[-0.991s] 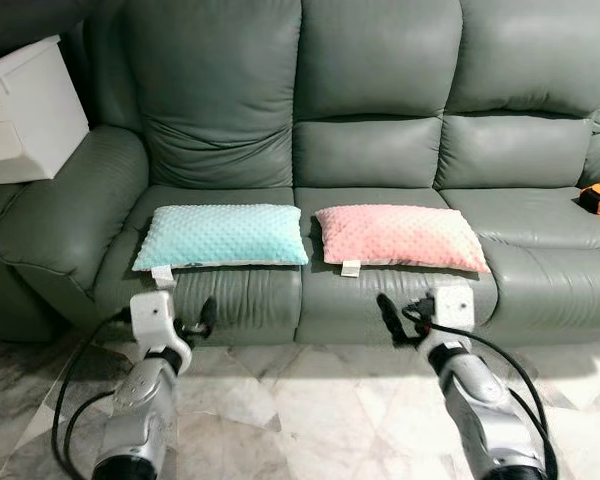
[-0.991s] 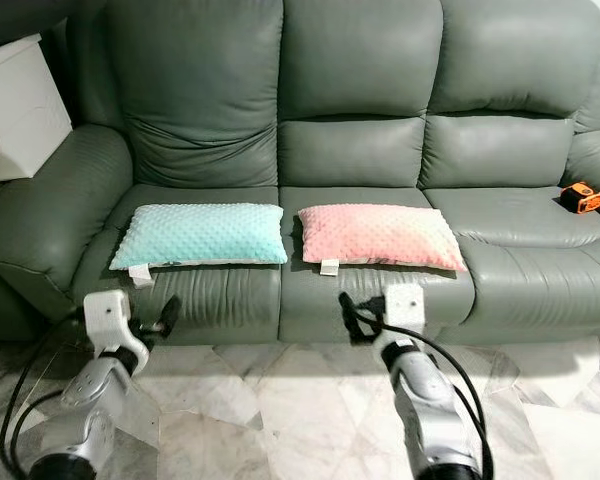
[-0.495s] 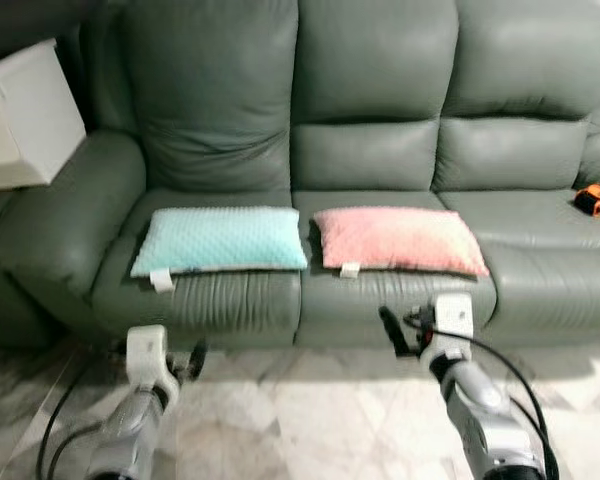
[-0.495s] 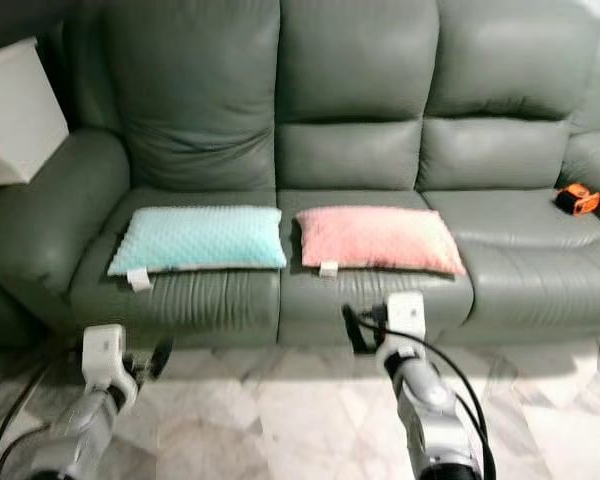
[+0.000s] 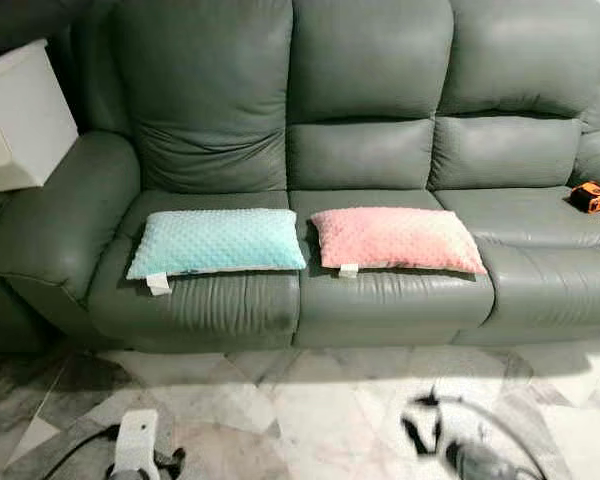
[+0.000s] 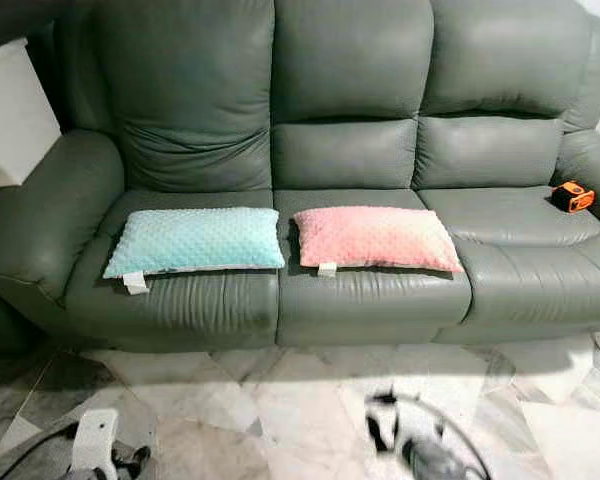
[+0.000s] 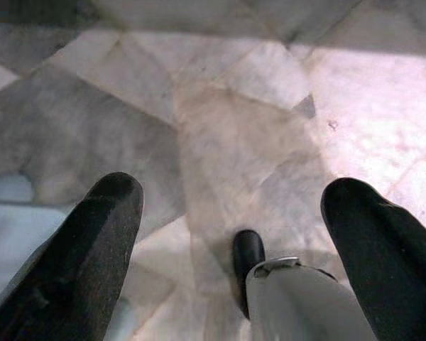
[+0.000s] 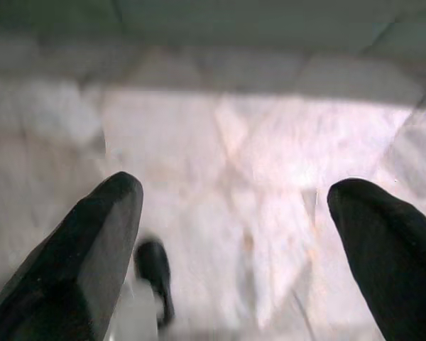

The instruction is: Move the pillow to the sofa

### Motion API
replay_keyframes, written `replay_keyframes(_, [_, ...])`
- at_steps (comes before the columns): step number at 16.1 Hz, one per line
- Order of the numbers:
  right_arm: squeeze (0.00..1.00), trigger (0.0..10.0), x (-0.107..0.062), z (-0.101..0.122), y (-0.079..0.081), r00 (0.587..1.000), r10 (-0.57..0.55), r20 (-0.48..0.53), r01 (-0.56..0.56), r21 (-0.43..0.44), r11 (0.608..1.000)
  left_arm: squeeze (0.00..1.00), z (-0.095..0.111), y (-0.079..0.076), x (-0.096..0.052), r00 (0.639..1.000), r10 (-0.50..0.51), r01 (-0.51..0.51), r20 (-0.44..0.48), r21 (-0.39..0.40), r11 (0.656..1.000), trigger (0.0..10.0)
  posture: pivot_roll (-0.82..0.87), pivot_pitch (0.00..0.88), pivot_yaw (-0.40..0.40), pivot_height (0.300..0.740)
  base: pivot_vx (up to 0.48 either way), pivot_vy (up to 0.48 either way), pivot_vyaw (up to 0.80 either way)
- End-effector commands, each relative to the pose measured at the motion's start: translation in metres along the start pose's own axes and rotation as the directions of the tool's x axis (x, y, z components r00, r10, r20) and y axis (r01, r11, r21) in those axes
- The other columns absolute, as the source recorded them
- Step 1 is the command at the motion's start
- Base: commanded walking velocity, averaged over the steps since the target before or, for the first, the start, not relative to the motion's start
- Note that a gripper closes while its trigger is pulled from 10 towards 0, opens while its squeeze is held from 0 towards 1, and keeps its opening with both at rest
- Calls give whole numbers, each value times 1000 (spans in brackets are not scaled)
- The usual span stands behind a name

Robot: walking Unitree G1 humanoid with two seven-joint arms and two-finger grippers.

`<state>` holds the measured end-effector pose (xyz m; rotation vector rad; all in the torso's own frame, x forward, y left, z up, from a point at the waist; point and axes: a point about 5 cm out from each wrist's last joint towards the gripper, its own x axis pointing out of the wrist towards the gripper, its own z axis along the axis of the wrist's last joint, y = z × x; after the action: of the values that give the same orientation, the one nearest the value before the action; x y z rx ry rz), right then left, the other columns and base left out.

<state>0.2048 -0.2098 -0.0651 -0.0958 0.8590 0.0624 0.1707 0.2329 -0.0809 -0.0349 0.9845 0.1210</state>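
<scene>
A teal dotted pillow [image 5: 218, 241] lies flat on the left seat of the grey-green sofa [image 5: 365, 110]. A pink dotted pillow [image 5: 396, 239] lies flat on the middle seat beside it. Both arms are low over the marble floor in front of the sofa. My left gripper [image 7: 231, 241] is open, its two black fingers wide apart over the tiles with nothing between them. My right gripper [image 8: 234, 241] is open too, blurred, above the pale floor near the sofa's base. In the left eye view the right gripper [image 5: 420, 435] is a dark blur at the bottom edge.
A white cabinet [image 5: 15, 115] stands against the sofa's left armrest. A small orange and black device [image 5: 591, 197] rests on the right seat. Marble floor [image 5: 300, 400] stretches in front of the sofa.
Both arms have dropped from in front of the seat edge down to the bottom of the head views. The view has shifted slightly. The pillows have not moved.
</scene>
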Motion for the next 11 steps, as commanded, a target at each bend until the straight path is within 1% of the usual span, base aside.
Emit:
replay_keyframes(1, [0,10000,-1,-8,-2,999,-5,-49,4,-20,1000,0,4,1,1,1000,8,-8,8,-7,1000,10000,-150,0,15,740,0,0,-769])
replay_keyframes(4, [0,10000,4,-1,11,998,13,-65,-15,-27,1000,0,7,-1,2,1000,5,-5,-1,38,999,10000,-139,0,14,740,0,0,-763])
replay_keyframes(5, [0,10000,6,-2,19,996,10,-87,-14,-43,999,0,7,-3,2,1000,11,-10,-10,56,998,10000,-142,0,15,740,0,0,-763])
replay_keyframes(8, [0,10000,9,1,32,994,33,-104,-41,-76,996,0,8,-6,3,1000,10,-8,-23,78,997,10000,-144,0,15,740,0,0,-765])
replay_keyframes(10, [0,10000,10,1,39,992,39,-118,-50,-94,994,0,5,-8,3,999,8,-6,-35,79,997,10000,-143,0,16,740,0,0,-759])
replay_keyframes(11, [0,10000,9,1,38,992,39,-123,-52,-102,993,0,3,-9,3,999,7,-3,-42,88,996,10000,-143,0,17,740,0,0,-756])
